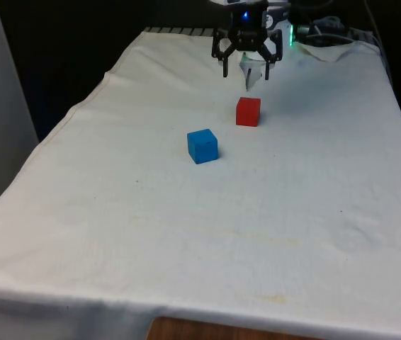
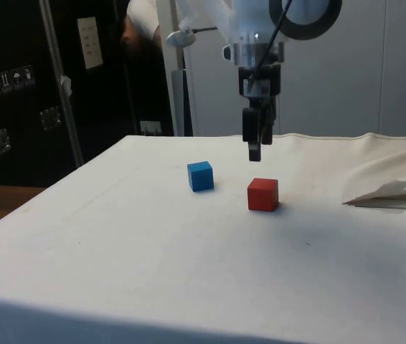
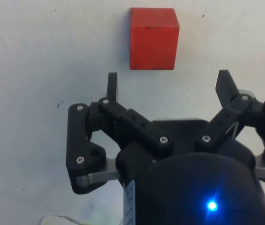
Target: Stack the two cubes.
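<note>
White cloth (image 1: 186,241) bears red cube (image 1: 248,112), blue cube (image 1: 202,146); claw (image 1: 246,69) spread above.

We see a red cube (image 1: 248,112) & a blue cube (image 1: 202,146), both plain, solid colour, no markings. They sit on a white cloth (image 1: 186,227), unpatterned apart from a few faint yellowish stains nr the front edge. Gripper (image 1: 245,71) is black w/ small silver screws in the wrist view; arm (image 2: 260,21) above it white w/ a black ring. Cabinets (image 2: 16,86) in the side view are dark, w/ small white labels.
</note>
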